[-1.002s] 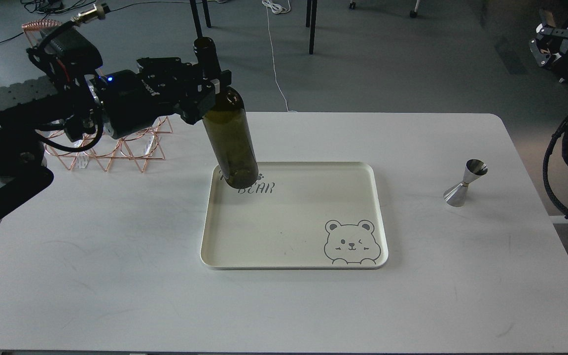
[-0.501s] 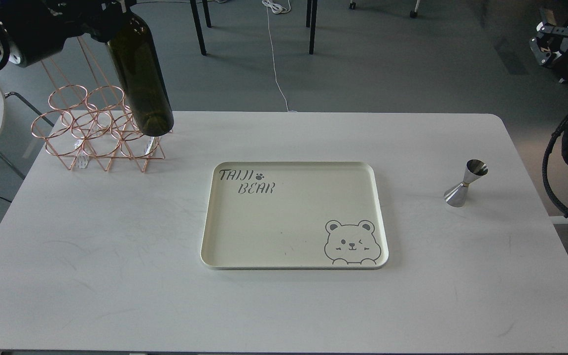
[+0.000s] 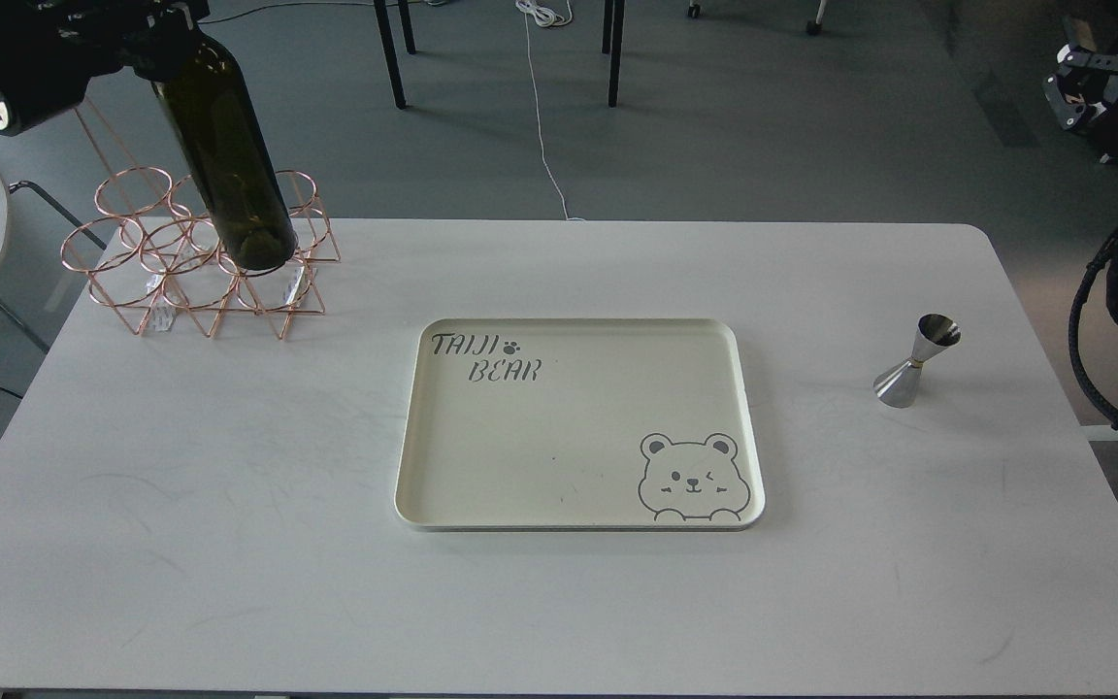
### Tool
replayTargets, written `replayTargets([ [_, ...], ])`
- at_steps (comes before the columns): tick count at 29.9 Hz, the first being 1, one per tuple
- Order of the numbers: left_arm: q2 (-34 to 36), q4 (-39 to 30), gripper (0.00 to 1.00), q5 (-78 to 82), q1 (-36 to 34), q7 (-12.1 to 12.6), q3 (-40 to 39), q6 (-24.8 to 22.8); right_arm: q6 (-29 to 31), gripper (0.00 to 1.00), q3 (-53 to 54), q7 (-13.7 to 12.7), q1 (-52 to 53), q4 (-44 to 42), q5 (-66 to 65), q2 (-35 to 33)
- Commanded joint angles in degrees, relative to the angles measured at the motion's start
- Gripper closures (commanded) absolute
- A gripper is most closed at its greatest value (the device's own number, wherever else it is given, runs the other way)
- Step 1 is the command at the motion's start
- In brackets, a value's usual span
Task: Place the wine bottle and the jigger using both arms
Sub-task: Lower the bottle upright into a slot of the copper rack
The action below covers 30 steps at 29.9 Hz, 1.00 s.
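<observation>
Left gripper (image 3: 147, 34) sits in the upper left corner of the frame and pinches the wine bottle (image 3: 224, 165) at its neck. This bottle hangs tilted above the copper wire rack (image 3: 132, 282), with its base over the rings. I judge that the step in hand is to set the bottle into the rack; the next move calls for lining the base up with one ring and lowering slowly. At the right of the table (image 3: 229, 544) the jigger (image 3: 916, 374) stands alone, beside the cream tray (image 3: 748, 427). Right gripper (image 3: 1073, 83) waits at the upper right edge, and it is spread wide.
</observation>
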Motion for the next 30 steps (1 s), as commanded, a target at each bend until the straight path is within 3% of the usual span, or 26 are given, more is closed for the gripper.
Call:
replayTargets([
  [1, -0.8, 1.7, 0.88, -0.1, -0.1, 0.0, 0.0, 0.0, 0.0, 0.01, 0.0, 0.0, 0.1, 0.1, 0.0, 0.3],
  [30, -2.9, 4.9, 0.86, -0.8, 0.2, -1.0, 3.6, 1.9, -0.1, 0.01, -0.1, 0.0, 0.1, 0.1, -0.3, 0.4],
])
